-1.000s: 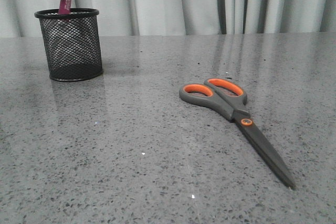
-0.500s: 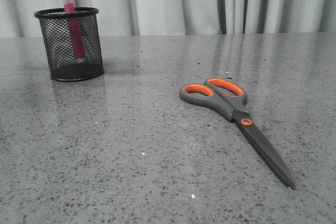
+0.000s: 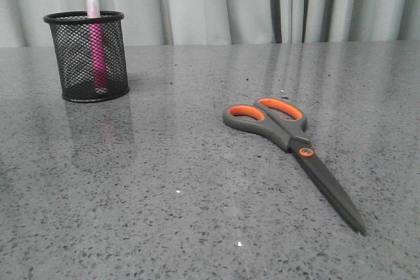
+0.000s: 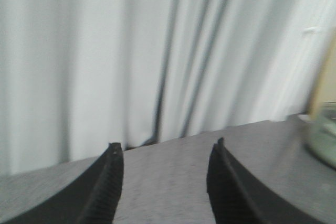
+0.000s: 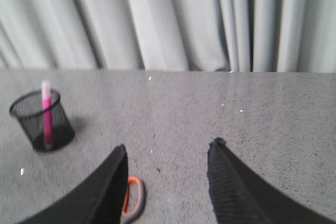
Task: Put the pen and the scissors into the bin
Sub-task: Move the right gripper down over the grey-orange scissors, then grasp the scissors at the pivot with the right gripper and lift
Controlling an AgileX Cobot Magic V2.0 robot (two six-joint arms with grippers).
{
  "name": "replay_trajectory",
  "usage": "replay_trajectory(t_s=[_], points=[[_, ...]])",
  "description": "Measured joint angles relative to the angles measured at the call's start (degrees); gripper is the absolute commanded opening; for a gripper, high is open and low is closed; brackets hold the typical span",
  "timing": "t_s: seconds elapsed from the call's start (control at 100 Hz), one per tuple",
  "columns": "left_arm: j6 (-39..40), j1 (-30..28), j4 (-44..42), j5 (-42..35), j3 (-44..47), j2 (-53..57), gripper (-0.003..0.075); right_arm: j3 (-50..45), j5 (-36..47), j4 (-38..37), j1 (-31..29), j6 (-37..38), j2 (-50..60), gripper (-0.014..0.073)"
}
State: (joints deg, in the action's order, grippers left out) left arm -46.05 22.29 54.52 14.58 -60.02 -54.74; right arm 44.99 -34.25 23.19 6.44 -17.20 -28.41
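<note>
One pen (image 3: 96, 42) stood in the bin (image 3: 87, 57).
Scissors (image 3: 291, 144) lay flat on the table (image 3: 164, 181); left gripper (image 4: 165, 153) and right gripper (image 5: 168, 153) were spread, empty.

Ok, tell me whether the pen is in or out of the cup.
In. The pink pen stands nearly upright inside the black mesh cup, its pale cap poking above the rim.

grey speckled table (image 3: 164, 181) w/ glossy top, faint reflections near the far edge. pale grey-white curtain (image 3: 216, 4) hangs in vertical folds right behind it, darker creases right of centre. light soft and even, no hard shadows.
</note>
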Motion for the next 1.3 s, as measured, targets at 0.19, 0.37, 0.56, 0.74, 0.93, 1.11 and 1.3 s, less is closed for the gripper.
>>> replay_trajectory(t_s=[0.19, 0.37, 0.56, 0.74, 0.93, 1.11, 1.3], points=[[0.00, 0.05, -2.39, 11.66, 0.43, 10.68, 0.0294, 3.58, -3.73, 4.72, 2.04, -7.49, -11.27, 0.0295], [0.00, 0.05, -3.09, 14.35, 3.37, 16.68, 0.0294, 6.27, -5.36, 4.54, 10.12, -8.27, -20.81, 0.0295], [-0.03, 0.05, -3.23, 14.78, 6.17, 18.66, 0.0294, 13.44, -8.69, -8.00, 20.90, 5.03, -32.81, 0.0295], [-0.03, 0.05, -4.13, 16.87, 6.93, 18.78, 0.0294, 22.08, -19.88, -22.15, 28.25, 21.84, -45.21, 0.0296], [-0.03, 0.05, -5.61, 17.23, 6.99, 19.00, 0.0294, 25.44, -26.63, -24.64, 29.80, 28.21, -54.77, 0.0342], [-0.03, 0.05, -7.52, 17.37, 6.99, 19.00, 0.0294, 25.66, -27.02, -22.54, 29.80, 29.20, -58.78, 0.0365], [-0.03, 0.05, -8.21, 17.41, 7.66, 19.00, 0.0294, 25.66, -27.02, -21.70, 30.05, 29.80, -61.61, 0.0365]])
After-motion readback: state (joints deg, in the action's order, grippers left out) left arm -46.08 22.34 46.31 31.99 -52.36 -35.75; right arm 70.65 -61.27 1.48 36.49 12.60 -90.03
